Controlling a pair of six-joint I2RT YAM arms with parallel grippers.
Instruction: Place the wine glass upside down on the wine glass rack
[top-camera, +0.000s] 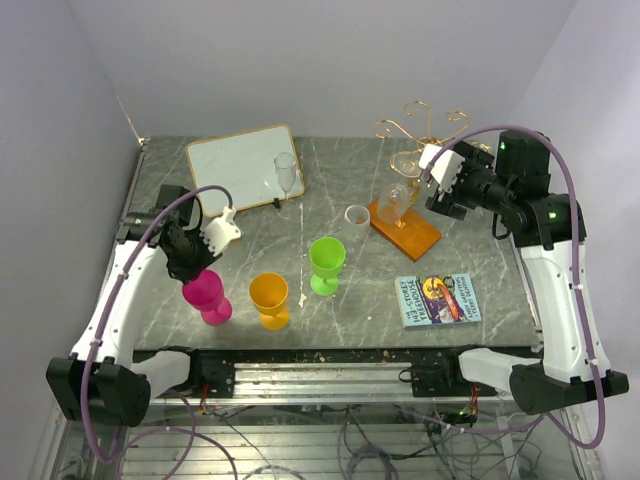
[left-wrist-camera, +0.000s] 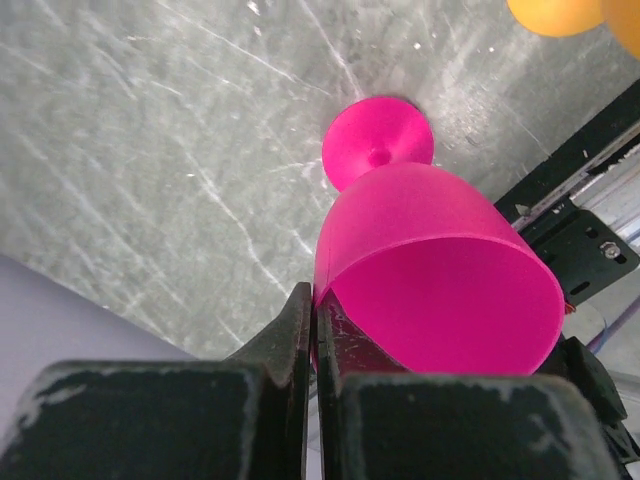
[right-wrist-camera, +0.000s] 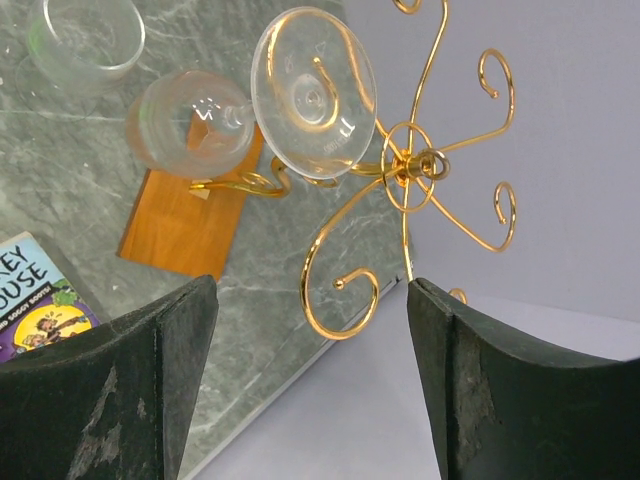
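L gripper (left-wrist-camera: 315, 310) is clenched tight on the rim of the pink wine glass (left-wrist-camera: 430, 260). In the L wrist view the two fingers (left-wrist-camera: 295, 335) sit almost together with the thin pink wall nipped between them, one finger outside the bowl and the other just inside. That glass is upright at the near-left part of the grey marble table (top-camera: 260, 235), bowl opening up twd the wrist cam and round foot down on the marble; can't tell if the foot has left the surface. R gripper (right-wrist-camera: 310, 285) is released, jaws spread wide w/ nothing between them. It hangs at the far-right of the table, just beside the wine glass rack (right-wrist-camera: 405, 165) and pointed at it. A clear wine glass (right-wrist-camera: 200, 125) is on the rack upside down: its foot is caught in one of the gold curls, its stem passes thru the wire, and its bowl hangs tilted below, over the rack's orange base (right-wrist-camera: 180, 215). The other curls seen from the R wrist carry nothing. Also on the table: a green glass (top-camera: 326, 262) near the middle, w/ an orange glass (top-camera: 269, 298) betw. it and the pink one. A small clear cup (top-camera: 357, 215) stands just left of the orange base. A 2nd clear stemmed glass (top-camera: 287, 172) stands upright at the right edge of the white board (top-camera: 235, 165) at the far-left. A book (top-camera: 438, 300) lies flat near the front-right, just in front of the rack's base
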